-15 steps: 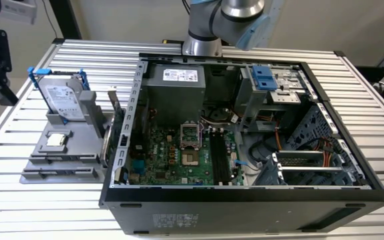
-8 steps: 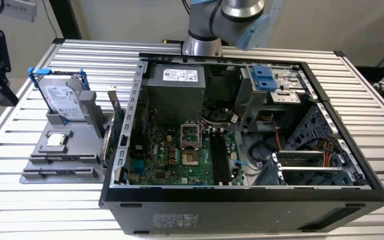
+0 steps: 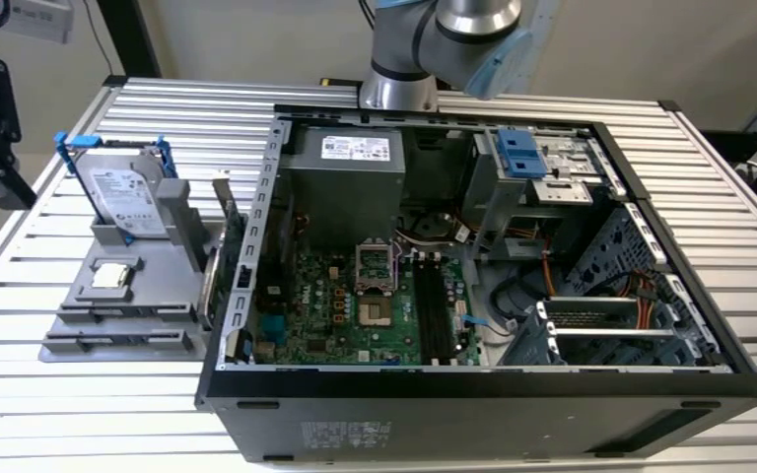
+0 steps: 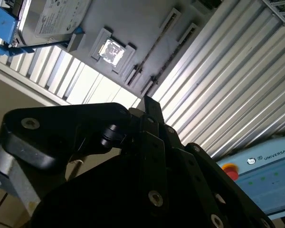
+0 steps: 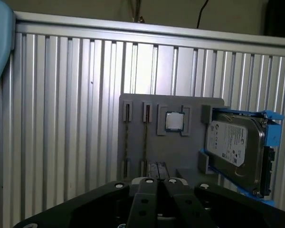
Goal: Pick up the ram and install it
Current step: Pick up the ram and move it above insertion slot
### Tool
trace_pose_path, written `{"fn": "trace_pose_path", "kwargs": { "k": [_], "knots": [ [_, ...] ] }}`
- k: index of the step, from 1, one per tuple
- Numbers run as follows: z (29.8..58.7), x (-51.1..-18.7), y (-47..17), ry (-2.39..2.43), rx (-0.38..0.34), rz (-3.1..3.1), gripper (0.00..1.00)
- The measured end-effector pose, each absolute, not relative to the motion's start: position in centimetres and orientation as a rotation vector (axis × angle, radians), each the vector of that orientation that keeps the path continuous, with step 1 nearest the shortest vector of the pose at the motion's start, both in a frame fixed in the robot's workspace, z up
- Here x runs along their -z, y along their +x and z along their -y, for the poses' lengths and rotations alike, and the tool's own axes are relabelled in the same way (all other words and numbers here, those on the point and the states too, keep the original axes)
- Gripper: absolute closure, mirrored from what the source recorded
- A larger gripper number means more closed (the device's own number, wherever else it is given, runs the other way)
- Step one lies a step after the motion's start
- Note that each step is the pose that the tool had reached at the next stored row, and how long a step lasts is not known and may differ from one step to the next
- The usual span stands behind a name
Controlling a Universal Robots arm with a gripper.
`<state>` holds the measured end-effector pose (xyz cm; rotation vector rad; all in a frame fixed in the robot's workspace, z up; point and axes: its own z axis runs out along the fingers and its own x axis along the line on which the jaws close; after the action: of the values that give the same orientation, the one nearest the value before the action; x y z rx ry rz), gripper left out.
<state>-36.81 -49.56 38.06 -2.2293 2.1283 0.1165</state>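
Ram [image 5: 146, 142] stands on edge in a slot of the grey holder [image 5: 180, 147] on the counter [image 5: 61, 118]. It sits just ahead of the end effector [image 5: 159, 182], long axis pointing toward it. Fingers together, judged empty.

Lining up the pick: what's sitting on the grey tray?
A hard drive standing on edge, a chip lying flat, and two thin strips, likely ram, standing edge-on. The tool covers part of the tray.
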Motion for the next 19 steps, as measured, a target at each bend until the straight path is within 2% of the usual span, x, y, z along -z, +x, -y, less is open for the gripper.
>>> {"fn": "trace_pose_path", "kwargs": {
  "k": [1, 19],
  "knots": [
    [49.6, -38.1, -36.8, -2.229, -0.117, -2.128, 0.0],
    [49.6, -36.9, -36.8, -2.233, -0.111, -2.131, 0.0]
  ]
}}
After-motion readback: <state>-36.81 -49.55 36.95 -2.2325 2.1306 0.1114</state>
